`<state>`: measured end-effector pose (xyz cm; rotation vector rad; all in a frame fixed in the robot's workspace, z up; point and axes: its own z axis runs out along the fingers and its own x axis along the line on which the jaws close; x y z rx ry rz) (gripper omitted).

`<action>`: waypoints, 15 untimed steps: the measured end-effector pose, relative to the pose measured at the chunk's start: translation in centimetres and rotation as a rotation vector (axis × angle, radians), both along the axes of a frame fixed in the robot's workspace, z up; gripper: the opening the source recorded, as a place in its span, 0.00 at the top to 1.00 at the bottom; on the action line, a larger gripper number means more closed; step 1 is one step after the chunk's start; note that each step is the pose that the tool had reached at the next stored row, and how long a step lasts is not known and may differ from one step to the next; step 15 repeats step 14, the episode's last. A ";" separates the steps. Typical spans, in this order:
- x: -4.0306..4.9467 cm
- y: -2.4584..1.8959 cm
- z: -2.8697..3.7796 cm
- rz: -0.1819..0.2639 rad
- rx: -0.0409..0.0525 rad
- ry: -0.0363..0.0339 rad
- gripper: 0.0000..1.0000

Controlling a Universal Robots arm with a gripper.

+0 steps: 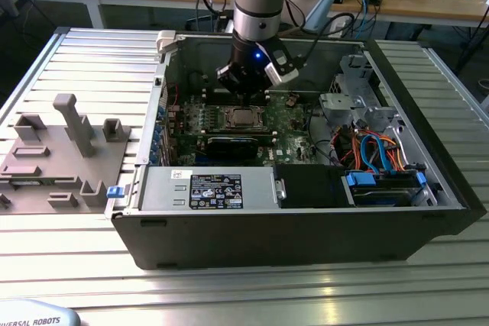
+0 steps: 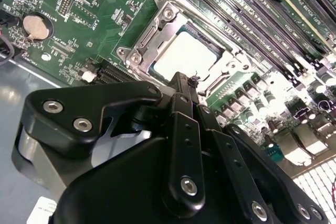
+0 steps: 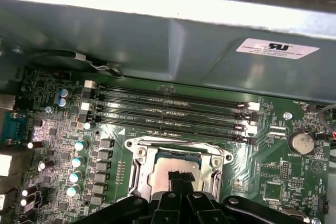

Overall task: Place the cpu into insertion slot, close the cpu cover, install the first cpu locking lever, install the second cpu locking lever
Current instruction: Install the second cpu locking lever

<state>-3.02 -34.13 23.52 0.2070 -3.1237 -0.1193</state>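
The cpu (image 2: 184, 56) lies flat in the insertion slot (image 1: 243, 117) on the green board, its silvery top showing. The cpu cover (image 2: 144, 38), a silvery frame with a large window, lies down around the chip. In the first wrist view the cpu (image 3: 163, 174) and the cpu cover (image 3: 137, 169) sit just below the memory slots. My gripper (image 2: 185, 80) hangs directly over the chip, its black fingers pressed together with nothing between them. The tips of the gripper (image 3: 181, 178) are at or just above the chip's top. How the locking levers stand is unclear.
Long memory slots (image 3: 173, 108) run beside the socket, and a coin battery (image 3: 300, 141) sits further along the board. The open computer case (image 1: 428, 211) walls in the board. A drive cage with coloured cables (image 1: 374, 150) fills the exterior view's right. A grey fixture (image 1: 61, 150) stands outside at the left.
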 end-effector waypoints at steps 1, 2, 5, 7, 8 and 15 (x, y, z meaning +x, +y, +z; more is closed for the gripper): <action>0.00 0.01 0.11 0.000 0.0000 0.0000 0.89; 0.00 0.01 0.23 0.000 0.0000 -0.0001 0.89; 0.00 0.01 0.32 0.000 0.0000 0.0000 0.89; 0.00 0.01 0.42 0.000 0.0000 0.0000 0.89; 0.00 0.01 0.44 0.000 0.0001 -0.0001 0.89; 0.00 0.01 0.46 0.000 -0.0008 0.0000 0.89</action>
